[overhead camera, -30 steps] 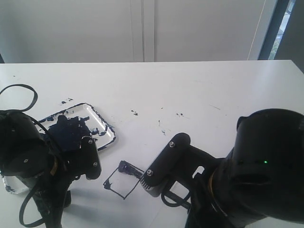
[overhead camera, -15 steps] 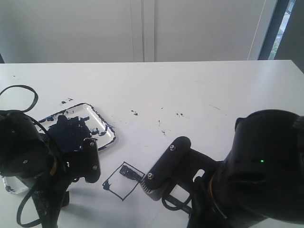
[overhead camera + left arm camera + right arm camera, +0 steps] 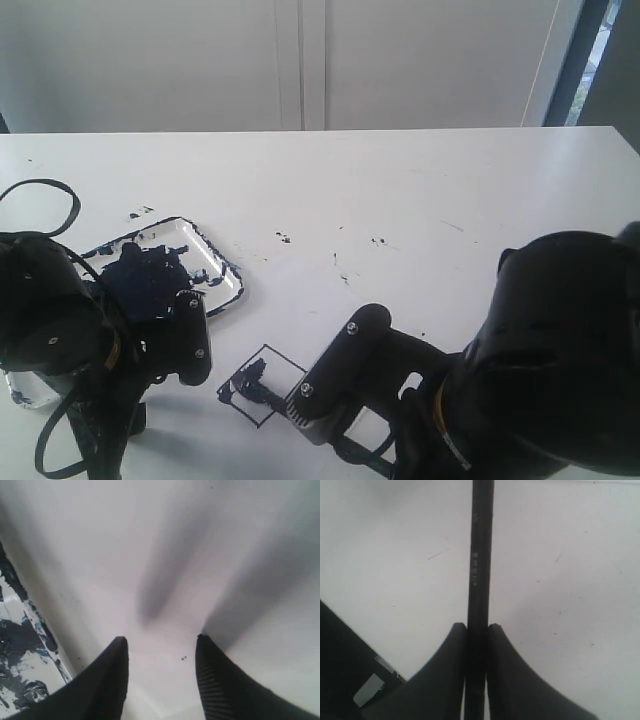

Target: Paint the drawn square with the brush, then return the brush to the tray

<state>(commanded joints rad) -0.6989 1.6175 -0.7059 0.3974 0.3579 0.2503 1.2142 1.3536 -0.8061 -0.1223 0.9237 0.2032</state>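
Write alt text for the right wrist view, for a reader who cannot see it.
The right gripper is shut on the brush, whose thin black handle runs straight away from the jaws. Under it lies a white surface marked with a few faint specks and scratches.

Exterior view: bright, even daylight, window strip (image 3: 600,60) at upper right likely source. White worktop (image 3: 420,190) near washed out, low contrast. Left arm (image 3: 50,330) and right arm (image 3: 560,350) underexposed, detail lost.
Left wrist view: soft focus, two broad blurred shadows across upper frame.
Right wrist view: brush (image 3: 480,555) shaft fairly sharp, jaws in silhouette.
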